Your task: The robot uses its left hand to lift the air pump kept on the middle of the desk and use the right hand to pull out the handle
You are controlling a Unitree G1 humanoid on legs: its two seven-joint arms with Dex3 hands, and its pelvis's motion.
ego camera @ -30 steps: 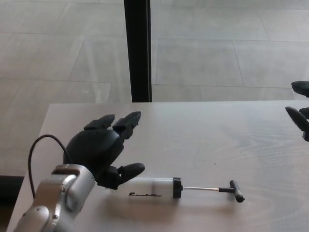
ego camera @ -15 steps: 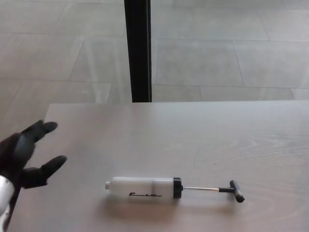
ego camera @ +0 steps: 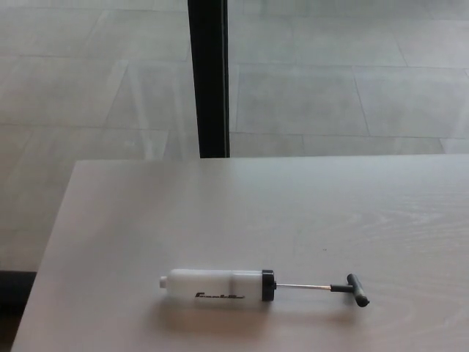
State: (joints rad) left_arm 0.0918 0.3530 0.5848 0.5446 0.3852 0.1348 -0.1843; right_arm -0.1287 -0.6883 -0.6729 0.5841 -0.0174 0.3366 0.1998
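— Pale wooden desk (ego camera: pixel 146 213), smooth, with grey floor tiles (ego camera: pixel 330 95) behind. Where's the air pump (ego camera: pixel 216 286)?
— Lying flat near the front edge, white tube left, thin rod and black T-handle (ego camera: pixel 357 289) pointing right.
— Hands?
— None showing.

White air pump (ego camera: pixel 216 286) flat on desk, handle (ego camera: pixel 357 290) extended right.

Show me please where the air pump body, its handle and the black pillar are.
air pump body (ego camera: pixel 212 286), head view, middle of the white cylinder.
handle (ego camera: pixel 357 289), head view, middle of the black T-bar.
black pillar (ego camera: pixel 207 77), head view, mid-height of the post.
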